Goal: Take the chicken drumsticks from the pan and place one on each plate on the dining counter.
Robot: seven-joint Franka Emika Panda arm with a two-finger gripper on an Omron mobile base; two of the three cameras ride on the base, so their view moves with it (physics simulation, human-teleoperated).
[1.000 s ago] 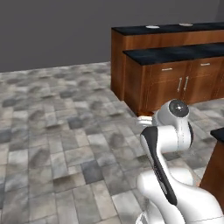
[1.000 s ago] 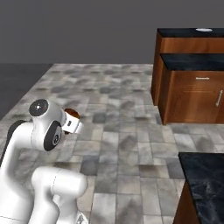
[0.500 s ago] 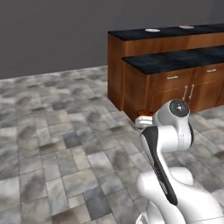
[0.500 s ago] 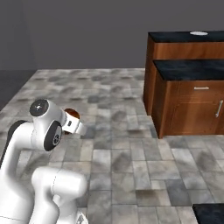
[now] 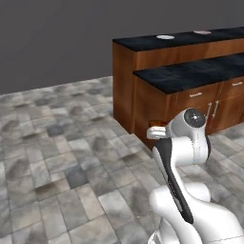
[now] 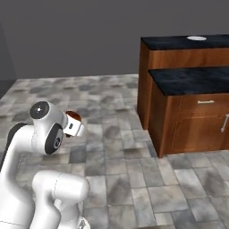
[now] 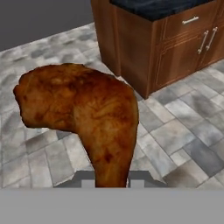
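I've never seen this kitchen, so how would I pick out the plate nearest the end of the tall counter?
Find the dining counter, the taller black-topped wooden block rising behind the lower cabinets. On its top lie two small pale round plates. Yours is the nearer plate, close to the counter's left end; the other plate sits farther along.

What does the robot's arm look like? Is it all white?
Mostly white. The arm is made of smooth, rounded, shiny white sections, with dark grey bands at its joints and a round grey cap on one. No loose cables show. Its gripper is a small white block.

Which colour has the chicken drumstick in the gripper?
The chicken drumstick is reddish-brown, clearest in the hand view.
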